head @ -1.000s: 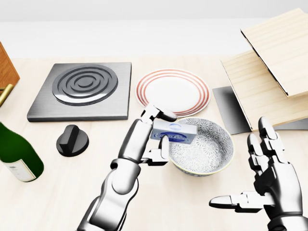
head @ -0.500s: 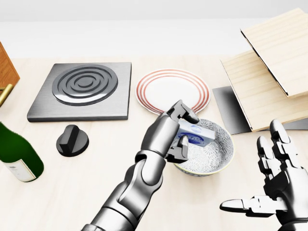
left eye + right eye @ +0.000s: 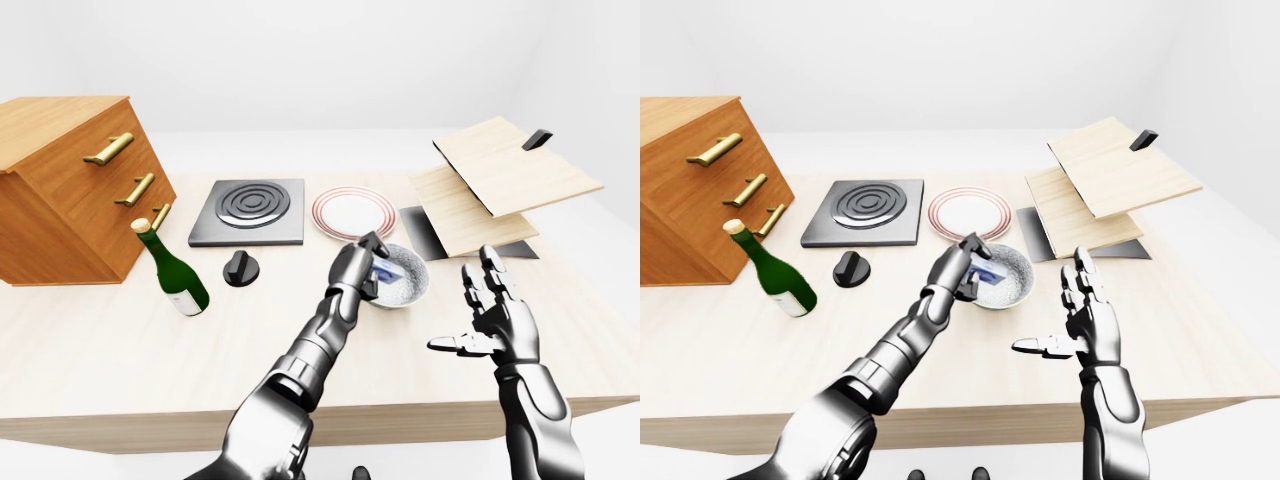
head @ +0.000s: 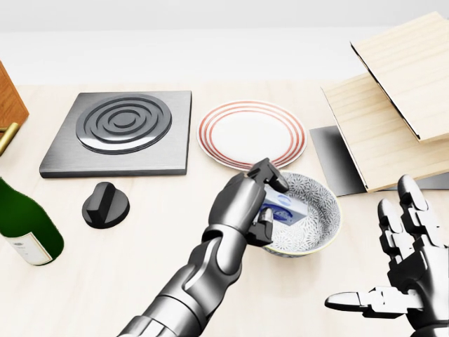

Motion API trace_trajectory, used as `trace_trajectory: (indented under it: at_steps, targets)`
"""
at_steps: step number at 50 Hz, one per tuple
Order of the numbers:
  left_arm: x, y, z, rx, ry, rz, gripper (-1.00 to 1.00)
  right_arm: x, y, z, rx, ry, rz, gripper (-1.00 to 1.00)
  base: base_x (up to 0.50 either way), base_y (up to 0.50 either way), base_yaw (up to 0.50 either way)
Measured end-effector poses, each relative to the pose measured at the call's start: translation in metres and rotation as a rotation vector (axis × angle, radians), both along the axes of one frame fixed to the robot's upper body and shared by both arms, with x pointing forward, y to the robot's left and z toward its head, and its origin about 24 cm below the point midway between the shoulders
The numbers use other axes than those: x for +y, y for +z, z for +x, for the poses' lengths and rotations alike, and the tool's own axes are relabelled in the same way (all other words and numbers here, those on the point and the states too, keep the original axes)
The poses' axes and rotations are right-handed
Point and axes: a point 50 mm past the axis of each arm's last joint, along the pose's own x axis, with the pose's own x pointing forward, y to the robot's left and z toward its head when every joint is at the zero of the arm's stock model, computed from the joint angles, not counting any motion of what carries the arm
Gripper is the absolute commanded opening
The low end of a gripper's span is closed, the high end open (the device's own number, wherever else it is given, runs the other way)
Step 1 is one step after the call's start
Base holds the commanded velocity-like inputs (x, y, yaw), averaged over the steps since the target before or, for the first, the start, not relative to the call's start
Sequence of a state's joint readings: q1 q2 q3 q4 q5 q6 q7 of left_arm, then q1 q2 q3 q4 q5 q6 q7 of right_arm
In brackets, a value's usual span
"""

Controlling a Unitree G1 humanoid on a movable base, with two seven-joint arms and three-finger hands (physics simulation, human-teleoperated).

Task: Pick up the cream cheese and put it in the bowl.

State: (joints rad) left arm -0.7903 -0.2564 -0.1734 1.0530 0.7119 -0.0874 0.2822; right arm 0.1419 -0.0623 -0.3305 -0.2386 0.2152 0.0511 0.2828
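The cream cheese (image 4: 285, 208), a small white and blue box, is held tilted inside the patterned bowl (image 4: 328, 214), low in its left half. My left hand (image 4: 267, 199) is shut on it, fingers over the top and thumb under the near side, at the bowl's left rim. I cannot tell whether the box touches the bowl's floor. My right hand (image 4: 398, 279) is open and empty, palm turned left, at the lower right of the head view, apart from the bowl.
A red-rimmed plate (image 4: 252, 133) lies just above the bowl. A grey burner plate (image 4: 123, 130), a black knob (image 4: 105, 204) and a green bottle (image 4: 27, 232) lie to the left. Wooden boards (image 4: 393, 105) stand at right, a drawer cabinet (image 3: 60, 190) at far left.
My left hand has carried the cream cheese rightward and down, from the bowl's left rim into the bowl. My right hand has drifted slightly right and down, still open.
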Motion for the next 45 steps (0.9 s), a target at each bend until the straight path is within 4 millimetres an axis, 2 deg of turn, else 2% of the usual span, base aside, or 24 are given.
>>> trace_trajectory:
  at_steps: [1,2,3,13,20,31,38,45]
  targets:
    - [0.0,0.0,0.0,0.0,-0.001,0.002,-0.9,0.0,0.0,0.0,0.0,0.0,0.0,1.0,-0.01,0.0,0.0]
    - [0.0,0.0,0.0,-0.002,-0.001,0.006,-0.38,0.0,0.0,0.0,0.0,0.0,0.0,1.0,0.0,0.0,0.0]
    - [-0.001,0.0,0.0,-0.005,-0.001,0.008,1.0,0.0,0.0,0.0,0.001,0.0,0.0,1.0,0.0,0.0,0.0]
    - [-0.003,0.01,0.004,-0.044,0.005,0.0,1.0,0.001,-0.003,0.002,0.004,0.004,-0.001,1.0,0.0,0.0,0.0]
    - [-0.004,0.027,0.009,-0.074,0.007,-0.037,1.0,0.002,-0.006,0.004,0.009,0.006,-0.002,1.0,0.0,0.0,0.0]
    - [-0.007,0.083,0.012,-0.129,-0.016,-0.14,1.0,0.005,-0.011,0.006,0.018,0.012,-0.006,1.0,0.0,0.0,0.0]
    - [-0.014,0.128,-0.002,-0.249,-0.13,-0.24,1.0,0.006,-0.012,0.007,0.022,0.014,-0.009,1.0,0.0,0.0,0.0]
    - [-0.008,0.152,-0.021,-0.327,-0.21,-0.324,1.0,0.007,-0.009,0.004,0.014,0.016,-0.004,1.0,0.0,0.0,0.0]
